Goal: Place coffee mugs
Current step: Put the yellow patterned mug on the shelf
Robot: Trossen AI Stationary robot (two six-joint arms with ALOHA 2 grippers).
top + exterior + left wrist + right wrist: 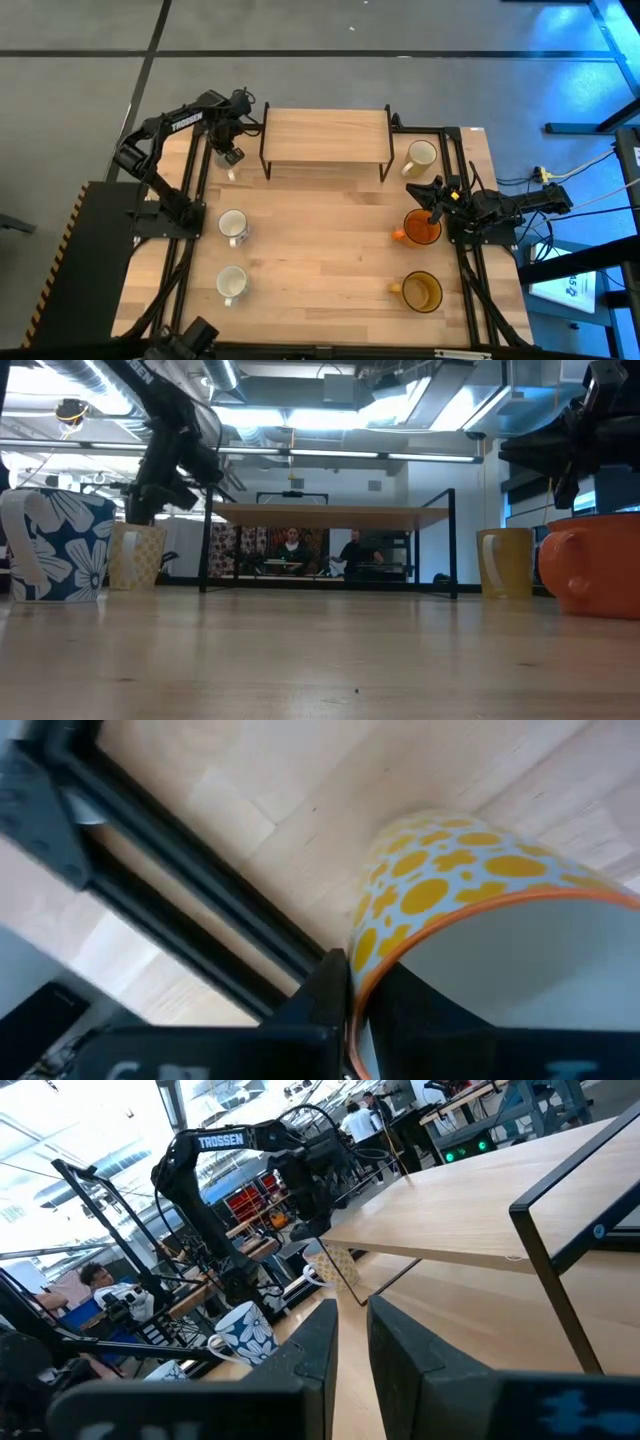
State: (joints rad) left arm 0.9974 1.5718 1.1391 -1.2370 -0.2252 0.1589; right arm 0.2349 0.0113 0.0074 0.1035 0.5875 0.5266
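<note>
My left gripper (231, 156) is at the table's far left, beside the shelf's left leg, shut on a white mug with yellow dots (450, 890), also seen as the mug (135, 556) in the low view. My right gripper (436, 196) hovers above the orange mug (422, 228) at the right, its fingers (322, 1345) nearly together and empty. A cream mug (422, 155) stands far right, and an amber mug (420, 292) near right. Two white mugs (233, 227) (232, 285) stand on the left; one shows a blue flower print (55, 545). My left gripper holds the dotted mug by its orange-edged rim (400, 945). One finger (330, 995) lies against the outside of the wall; the other is inside the mug. The fingers come from above. In the low view the mug's base (133, 586) is at table level, upright.
A low wooden shelf on black metal legs (325, 135) stands at the far middle of the table. Black frame rails (190, 215) run along both sides. The table's middle (320, 240) is bare wood. People sit in the room behind (292, 550).
</note>
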